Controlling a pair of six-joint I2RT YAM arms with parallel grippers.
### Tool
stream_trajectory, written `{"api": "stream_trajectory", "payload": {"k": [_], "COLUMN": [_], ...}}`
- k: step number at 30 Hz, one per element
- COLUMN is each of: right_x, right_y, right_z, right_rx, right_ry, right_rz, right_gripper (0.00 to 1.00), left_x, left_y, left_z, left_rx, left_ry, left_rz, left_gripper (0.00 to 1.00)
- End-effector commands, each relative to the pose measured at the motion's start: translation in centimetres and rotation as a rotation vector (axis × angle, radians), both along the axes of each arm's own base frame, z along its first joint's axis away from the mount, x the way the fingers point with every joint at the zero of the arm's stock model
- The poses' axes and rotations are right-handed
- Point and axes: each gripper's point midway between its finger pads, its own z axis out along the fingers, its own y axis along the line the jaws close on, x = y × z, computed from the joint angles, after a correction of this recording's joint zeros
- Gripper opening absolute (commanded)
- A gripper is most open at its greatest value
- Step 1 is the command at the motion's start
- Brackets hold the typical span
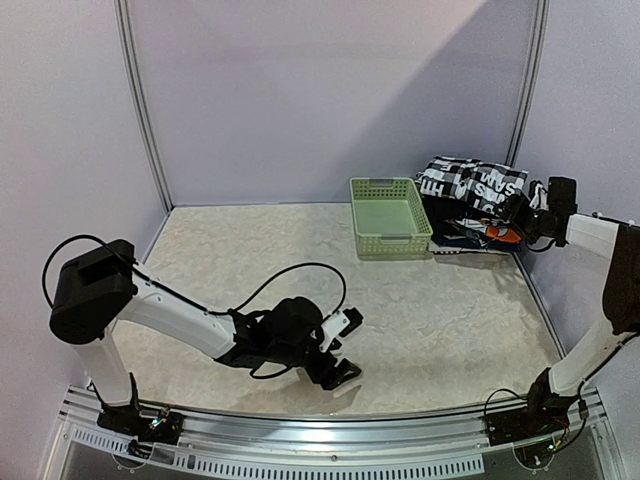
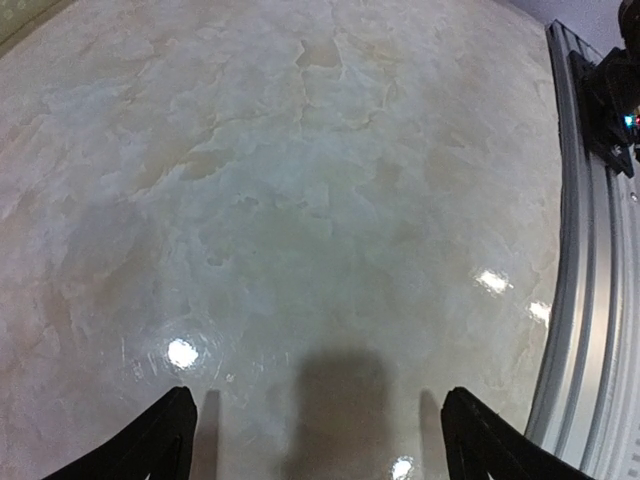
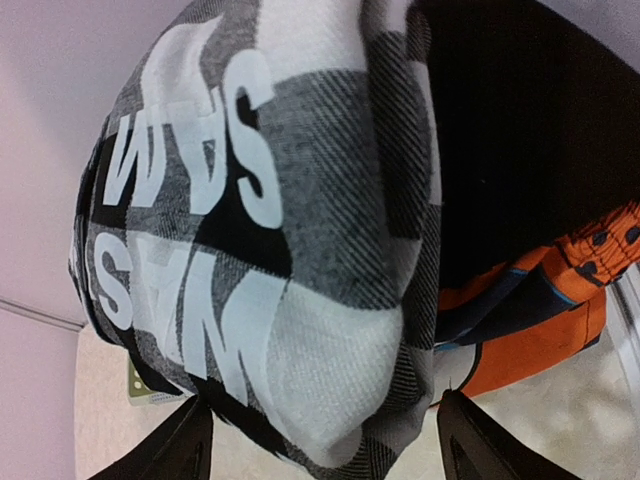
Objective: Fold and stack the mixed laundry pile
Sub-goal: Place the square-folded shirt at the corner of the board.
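Observation:
The mixed laundry pile (image 1: 472, 200) lies heaped in the far right corner of the table. On top is a black-and-white checked shirt (image 1: 468, 183) with white lettering; orange-blue printed pieces (image 1: 500, 235) poke out beneath it. My right gripper (image 1: 530, 215) is against the pile's right side. In the right wrist view a bulge of the checked shirt (image 3: 300, 250) fills the space between the spread fingers of the right gripper (image 3: 325, 400), with a black cloth (image 3: 520, 130) and an orange piece (image 3: 545, 340) beside it. My left gripper (image 1: 352, 345) hovers open and empty low over the bare tabletop (image 2: 300, 200).
A pale green slotted basket (image 1: 395, 243) stands just left of the pile, empty. Purple walls close in the back and sides. A metal rail (image 2: 590, 330) runs along the table's near edge, on the near side of the left gripper.

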Motion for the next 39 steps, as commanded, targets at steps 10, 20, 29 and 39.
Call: {"api": "stream_trajectory", "payload": {"k": [10, 20, 29, 39], "right_x": [1.6, 0.3, 1.4, 2.8], "right_y": [-0.2, -4.0, -7.4, -11.5], "right_z": [2.1, 4.8, 6.4, 4.3], "right_rx": [0.017, -0.156, -0.399, -0.628], "right_ry": [-0.078, -0.020, 0.035, 0.123], "right_rz": [0.000, -0.182, -0.227, -0.312], "right_gripper": [0.24, 0.05, 0.07, 0.10], "left_x": [-0.5, -0.7, -0.5, 0.0], "left_y": [-0.6, -0.4, -0.1, 0.4], "left_z": [-0.7, -1.2, -1.6, -2.2], "left_rx": [0.006, 0.016, 0.015, 0.007], "left_ry": [0.009, 0.002, -0.009, 0.000], "left_rz": [-0.012, -0.031, -0.037, -0.038], "left_gripper": [0.86, 0.86, 0.86, 0.86]}}
